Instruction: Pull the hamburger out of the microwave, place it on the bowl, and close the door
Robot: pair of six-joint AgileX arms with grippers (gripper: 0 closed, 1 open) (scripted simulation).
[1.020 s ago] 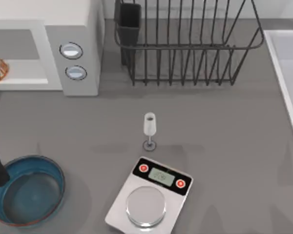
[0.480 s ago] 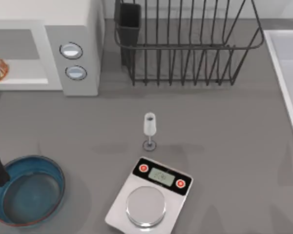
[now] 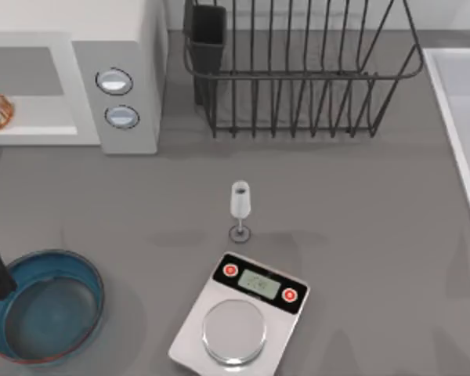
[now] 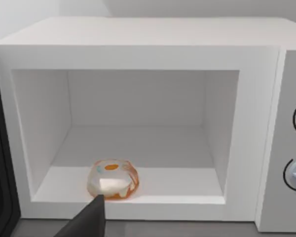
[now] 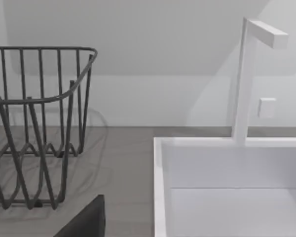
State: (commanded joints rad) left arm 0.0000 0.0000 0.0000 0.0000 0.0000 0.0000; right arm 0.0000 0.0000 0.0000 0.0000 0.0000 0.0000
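Hamburger (image 4: 112,178) inside open microwave (image 4: 138,54) — front edge of floor.
Left gripper (image 4: 86,222) faces it — jaw state unreadable; bowl (image 3: 43,313) empty.

Grey table (image 3: 376,235) bearing microwave (image 3: 133,47), bowl (image 3: 47,309), scale (image 3: 239,317), glass (image 3: 240,205), rack (image 3: 298,70).

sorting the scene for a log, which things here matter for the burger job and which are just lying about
For the job:
- small cream-and-orange hamburger
- big white boxy microwave
- wide blue-teal bowl

Lying about:
- dark wire dish rack
- clear stemmed glass
- silver kitchen scale
- white sink
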